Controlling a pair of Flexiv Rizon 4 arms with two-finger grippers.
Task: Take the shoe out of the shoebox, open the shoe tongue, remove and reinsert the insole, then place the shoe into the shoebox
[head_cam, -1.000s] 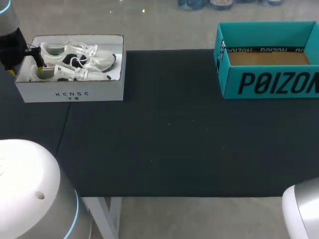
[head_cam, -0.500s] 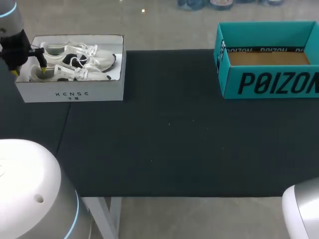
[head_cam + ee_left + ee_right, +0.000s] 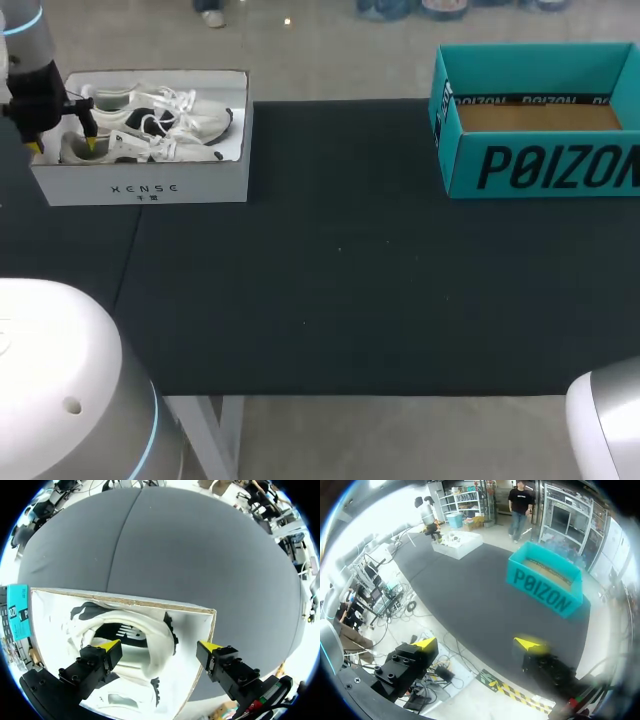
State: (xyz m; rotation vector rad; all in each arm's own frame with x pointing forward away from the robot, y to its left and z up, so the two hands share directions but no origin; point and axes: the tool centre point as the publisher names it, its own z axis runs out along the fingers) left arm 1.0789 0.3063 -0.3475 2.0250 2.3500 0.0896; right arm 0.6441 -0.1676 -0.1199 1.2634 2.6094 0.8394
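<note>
The white lace-up shoe lies on its sole in the white cardboard shoebox, in the row nearer me. Its heel end is directly under my left gripper. In the left wrist view the shoe shows its dark opening and padded collar just beneath the gripper.

That gripper is spread wide and has hold of nothing. One yellow-tipped finger hangs over the shoe's opening. The other sits just outside the box's end wall, so the heel and that wall both lie between the fingers. I cannot tell whether either tip touches anything. The toe and laces point away from the gripper, toward the box's other end.

A second white shoe lies alongside, on the side of the first shoe farther from me.

My right gripper is also spread wide and holds nothing. It hangs off the near edge of the black cloth-covered table. A teal open-topped cardboard box stands ahead of it with nothing showing inside. The white shoebox is far to the left, at the far end of the table.
</note>
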